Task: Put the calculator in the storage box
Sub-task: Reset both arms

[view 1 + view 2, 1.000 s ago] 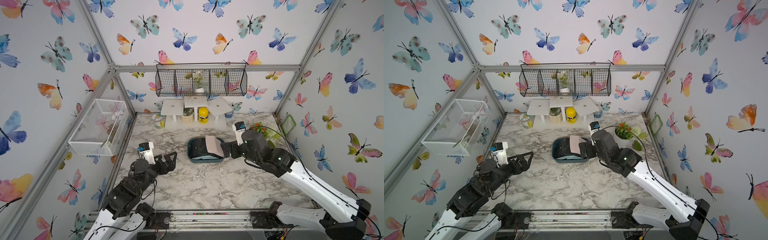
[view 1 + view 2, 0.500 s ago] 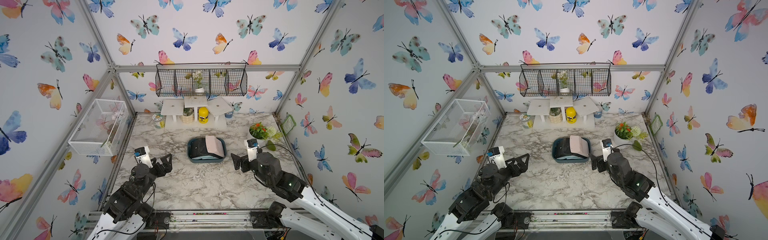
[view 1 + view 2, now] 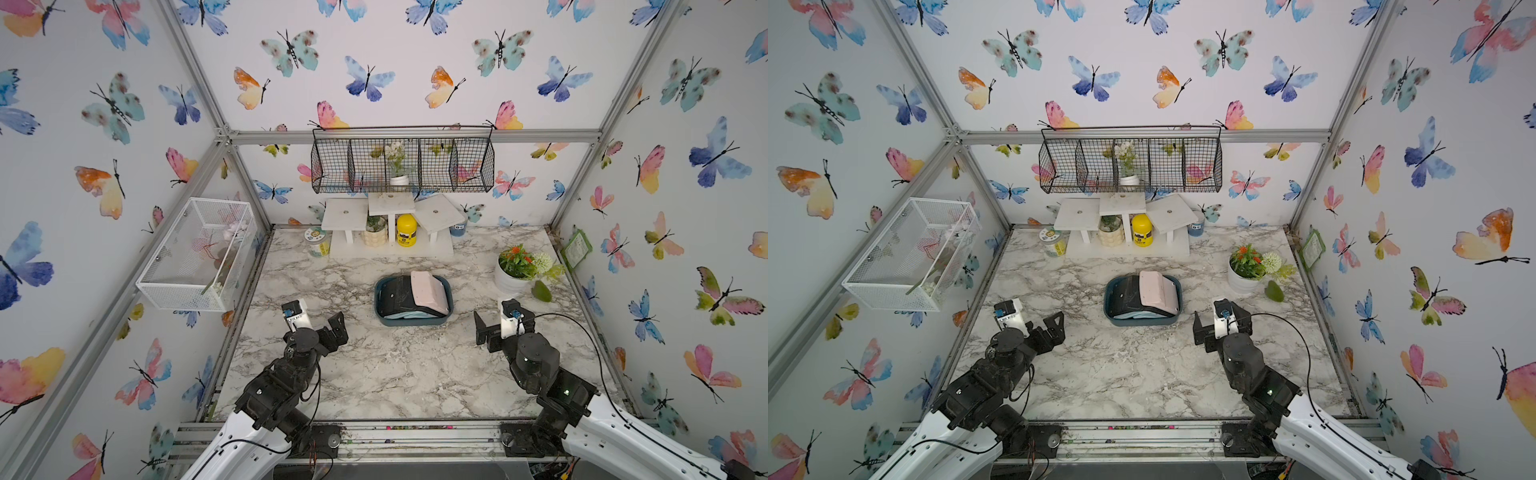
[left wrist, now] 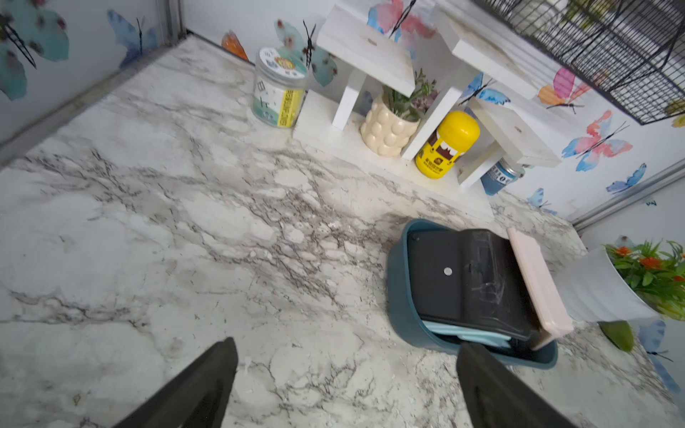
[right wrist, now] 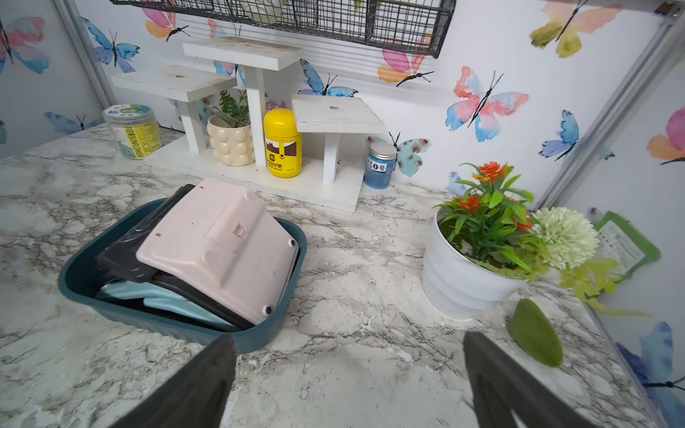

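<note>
1. The left gripper [image 3: 318, 323] is held over the front of the marble table [image 3: 395, 374], its jaws spread wide and nothing grasped. The right gripper [image 3: 503, 320] is likewise spread and empty, well apart from it
2. Beyond and between them, the storage box [image 3: 411, 323] is set on the table. The pink calculator [image 3: 428, 291] is found inside it, back side up, tilted against a black device [image 3: 395, 297] and lying toward the wall on the right gripper's side. A light-blue flat item [image 3: 405, 315] is seen beneath both
3. A white mesh basket [image 3: 183, 291] is fixed to the left wall, and its contents cannot be made out
4. Orange flowers and a pale bloom are held in a white pot [image 3: 507, 282], with a green leaf-shaped piece [image 3: 541, 291] laid just beside it
5. At the back, a cream pot [image 3: 375, 237] with a green plant and a yellow container [image 3: 406, 230] are kept under a white riser shelf [image 3: 390, 249]. These are flanked by a labelled jar [image 3: 318, 243] and a blue jar [image 3: 458, 228]
6. Above, a small potted plant [image 3: 399, 179] is kept in a middle compartment of the black wire basket [image 3: 332, 166]
</note>
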Action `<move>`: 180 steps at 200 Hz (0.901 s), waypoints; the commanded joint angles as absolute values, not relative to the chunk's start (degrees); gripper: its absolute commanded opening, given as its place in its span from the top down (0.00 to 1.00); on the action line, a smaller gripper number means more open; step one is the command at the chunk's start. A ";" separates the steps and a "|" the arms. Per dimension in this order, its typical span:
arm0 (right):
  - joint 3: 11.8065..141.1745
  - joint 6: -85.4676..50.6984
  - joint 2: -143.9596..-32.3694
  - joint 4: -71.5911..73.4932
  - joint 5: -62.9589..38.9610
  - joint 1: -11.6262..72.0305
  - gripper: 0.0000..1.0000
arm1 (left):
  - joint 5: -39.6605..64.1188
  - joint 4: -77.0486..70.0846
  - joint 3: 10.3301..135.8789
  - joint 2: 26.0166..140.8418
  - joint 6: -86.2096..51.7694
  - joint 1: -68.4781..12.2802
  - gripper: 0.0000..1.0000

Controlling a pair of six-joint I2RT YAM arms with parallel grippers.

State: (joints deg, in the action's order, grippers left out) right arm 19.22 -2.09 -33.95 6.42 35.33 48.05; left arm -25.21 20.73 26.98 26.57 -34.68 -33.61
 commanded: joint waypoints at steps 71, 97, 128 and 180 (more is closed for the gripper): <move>9.52 4.14 -41.01 33.22 38.17 38.42 0.01 | -29.97 -7.99 15.73 34.32 -21.21 -18.61 0.01; 7.30 1.95 -45.01 39.48 33.59 31.61 0.01 | -30.30 -16.10 13.10 38.12 -16.71 -14.70 0.01; 5.68 -0.38 -49.92 46.90 30.44 24.80 0.01 | -26.42 -26.04 9.66 43.12 -11.31 -9.45 0.01; 2.74 -4.03 -60.24 60.69 28.51 17.62 0.01 | -19.14 -39.39 5.27 49.30 -8.36 -0.84 0.01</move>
State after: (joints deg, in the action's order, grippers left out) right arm 4.80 -1.04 -56.53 50.15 31.03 19.70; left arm -24.40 -29.43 6.13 47.03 -10.83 -4.25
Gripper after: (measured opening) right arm 0.987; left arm 0.987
